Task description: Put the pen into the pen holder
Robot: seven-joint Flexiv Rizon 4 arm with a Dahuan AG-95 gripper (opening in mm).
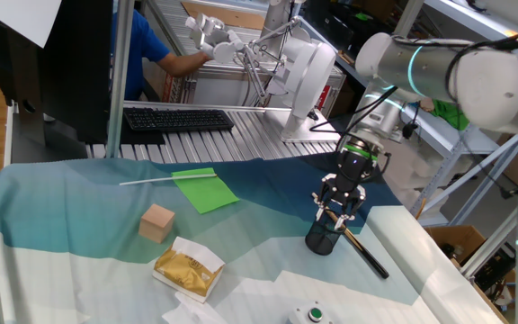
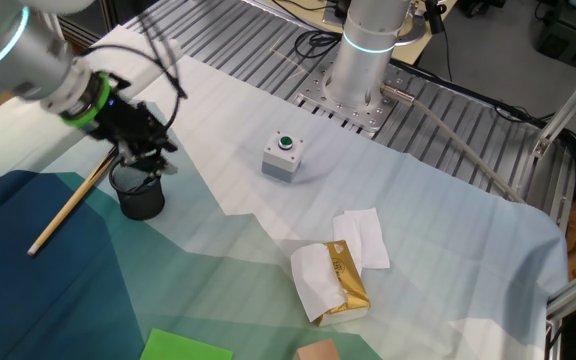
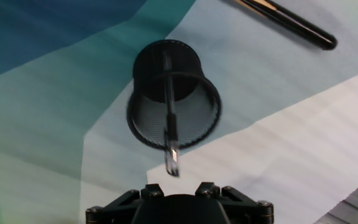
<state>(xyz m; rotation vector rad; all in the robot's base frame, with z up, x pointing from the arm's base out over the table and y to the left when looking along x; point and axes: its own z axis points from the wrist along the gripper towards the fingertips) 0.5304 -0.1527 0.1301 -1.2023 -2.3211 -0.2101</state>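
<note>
The pen holder (image 1: 323, 237) stands upright on the cloth (image 1: 79, 198), near the right side of the table in the one fixed view; the pen (image 3: 169, 112) stands inside it, leaning on the rim, its upper end above the rim; the gripper (image 1: 341, 205) hangs directly over the cup; the long stick (image 1: 364, 248) lies on the cloth just beside the holder, on its right; to the left, well apart, lies the wooden cube (image 1: 157, 222); in front of the cube lies the packet (image 1: 187, 269) beside a tissue; behind the cube lies the flat sheet (image 1: 204, 190), and the thin rod (image 1: 165, 178) lies at its far edge; the button box (image 2: 282, 154) stands between the holder and the arm base (image 2: 364, 70) in the other fixed view.
</note>
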